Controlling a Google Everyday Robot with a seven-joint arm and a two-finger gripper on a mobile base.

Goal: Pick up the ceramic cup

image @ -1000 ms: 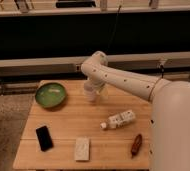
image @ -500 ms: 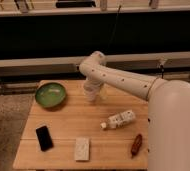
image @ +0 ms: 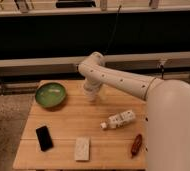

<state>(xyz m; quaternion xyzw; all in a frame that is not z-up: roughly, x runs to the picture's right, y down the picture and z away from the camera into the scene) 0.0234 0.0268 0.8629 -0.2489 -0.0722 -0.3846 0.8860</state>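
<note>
- Swung slightly left since a second ago, the smooth white tubular arm [image: 123, 82] bends down over the rear of the surface.
- Pale wooden planked surface [image: 70, 122].
- Round glossy green bowl [image: 51, 94], rear left.
- White bottle [image: 119, 120] lying on its side.
- Flat black phone [image: 44, 137], front left.
- Pale rectangular block [image: 82, 148] near the front edge.
- Reddish-brown oblong [image: 136, 145], front right.
- Gripper [image: 90, 90] right of the bowl; cannot tell whether it is open or closed.
- Whitish cup [image: 91, 96] just beneath it, blending with it.
</note>
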